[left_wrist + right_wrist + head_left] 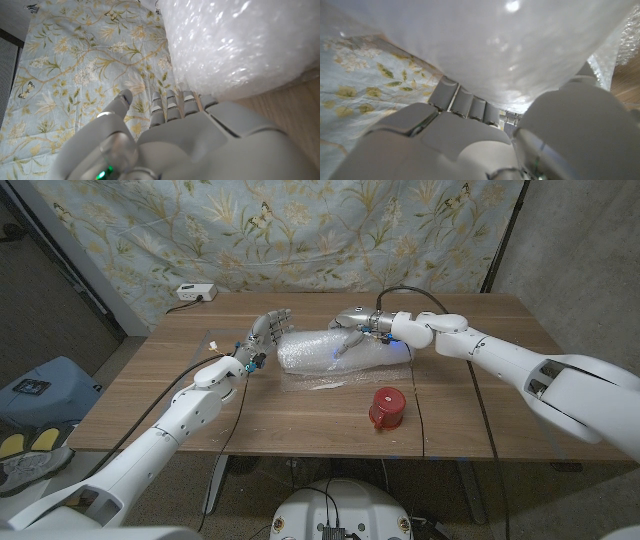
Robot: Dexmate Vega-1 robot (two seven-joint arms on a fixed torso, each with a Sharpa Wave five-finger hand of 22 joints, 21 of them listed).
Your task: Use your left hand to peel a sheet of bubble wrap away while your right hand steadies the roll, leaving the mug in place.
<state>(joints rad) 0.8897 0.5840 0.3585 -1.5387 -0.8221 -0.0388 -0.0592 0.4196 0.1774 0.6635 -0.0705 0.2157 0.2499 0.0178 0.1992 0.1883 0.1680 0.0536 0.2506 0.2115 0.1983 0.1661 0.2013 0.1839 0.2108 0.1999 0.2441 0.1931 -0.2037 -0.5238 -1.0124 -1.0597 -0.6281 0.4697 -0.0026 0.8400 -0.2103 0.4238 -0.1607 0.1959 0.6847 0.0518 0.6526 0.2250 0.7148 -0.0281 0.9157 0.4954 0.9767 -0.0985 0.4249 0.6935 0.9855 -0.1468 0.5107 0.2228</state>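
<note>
1. A roll of bubble wrap is seen lying on its side on the wooden tabletop, with a loose sheet spread out in front of it.
2. The right robot hand is laid over the roll's right end, its fingers curled against the plastic; this grip is judged to be there so that the roll is kept from turning or sliding while a sheet is pulled.
3. The left robot hand is held upright at the roll's left end, fingers spread and raised, with nothing pinched; contact with the wrap cannot be confirmed.
4. Both arms are stretched forward from the near corners and angled inward toward the roll.
5. A red mug is stood upside down near the front edge, well apart from both hands.
</note>
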